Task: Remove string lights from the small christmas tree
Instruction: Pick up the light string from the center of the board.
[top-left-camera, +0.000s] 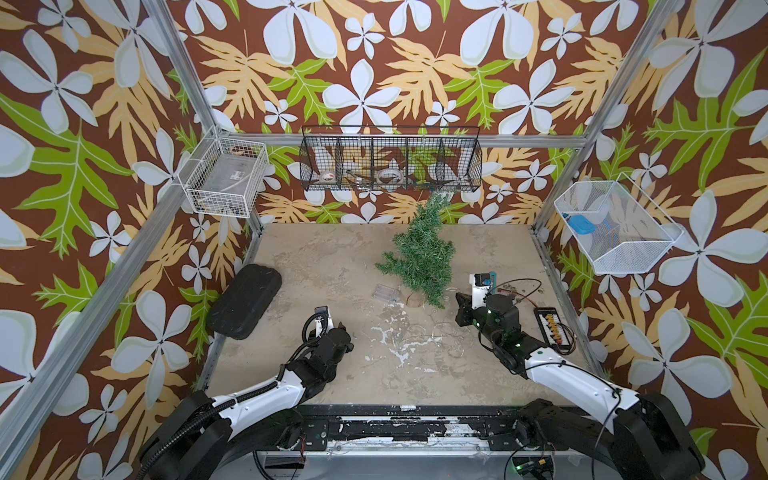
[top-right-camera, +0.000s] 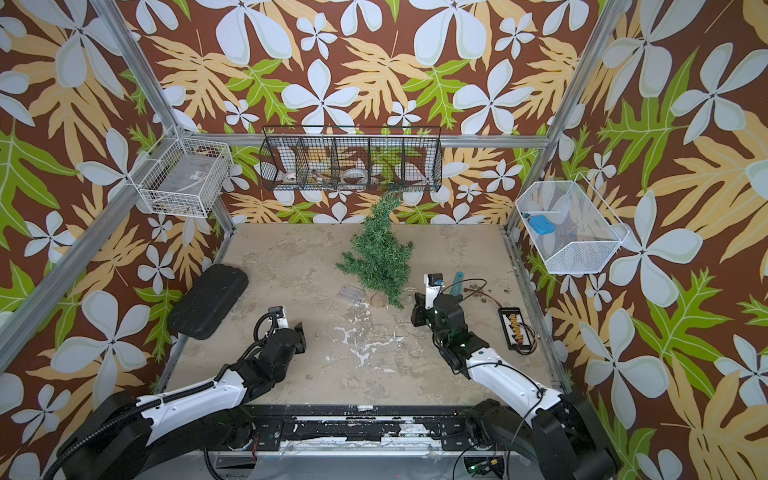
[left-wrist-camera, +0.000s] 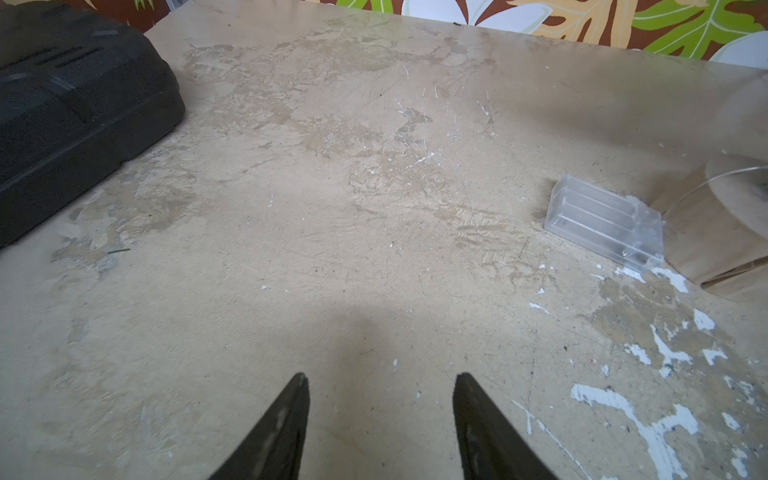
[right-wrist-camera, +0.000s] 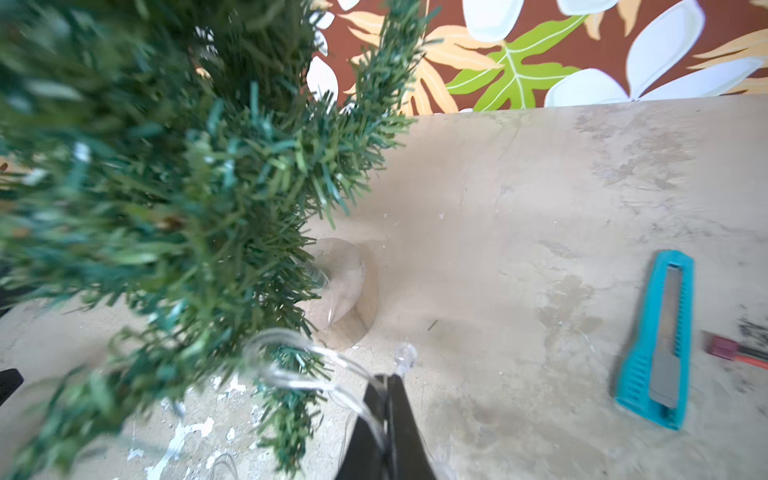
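left claw (left-wrist-camera: 380, 376) spread over table (left-wrist-camera: 332, 249); clear box (left-wrist-camera: 604, 222) beside wooden base (left-wrist-camera: 706, 232).

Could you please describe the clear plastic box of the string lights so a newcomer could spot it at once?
Find the small christmas tree mid-table. Beside its round wooden base, on the side toward the black case, lies the box. Unlike its neighbours, it is a see-through, ribbed rectangle.

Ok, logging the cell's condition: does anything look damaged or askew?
Yes. The small dark green bristly christmas tree has a tip bent to one side, and the beige tabletop shows chipped white patches nearer the robot.
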